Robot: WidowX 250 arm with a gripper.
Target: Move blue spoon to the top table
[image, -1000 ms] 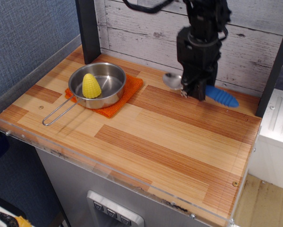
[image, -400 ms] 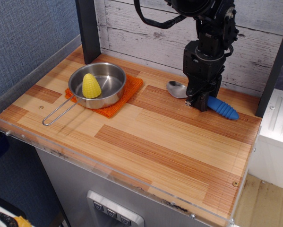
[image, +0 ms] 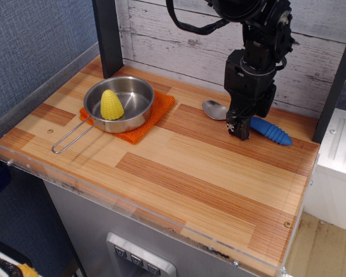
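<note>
The blue spoon lies flat on the wooden top table (image: pixel 207 167) at the back right. Its silver bowl (image: pixel 214 109) points left and its ribbed blue handle (image: pixel 271 131) points right. My gripper (image: pixel 240 128) points straight down over the spoon's neck and hides it. Its fingers (image: pixel 242 134) reach the tabletop on either side of the neck. The jaws are wide open and the spoon rests on the wood.
A steel pan (image: pixel 119 103) holding a yellow corn piece (image: pixel 111 105) sits on an orange cloth (image: pixel 155 118) at the back left; its wire handle (image: pixel 71 140) points to the front left. A black post (image: pixel 108 34) stands behind it. A clear acrylic rim (image: pixel 132 199) edges the table.
The gripper carried the spoon down and a little to the right, from just above the wood onto it. The spoon now lies flat, and the near finger has spread towards the front.
</note>
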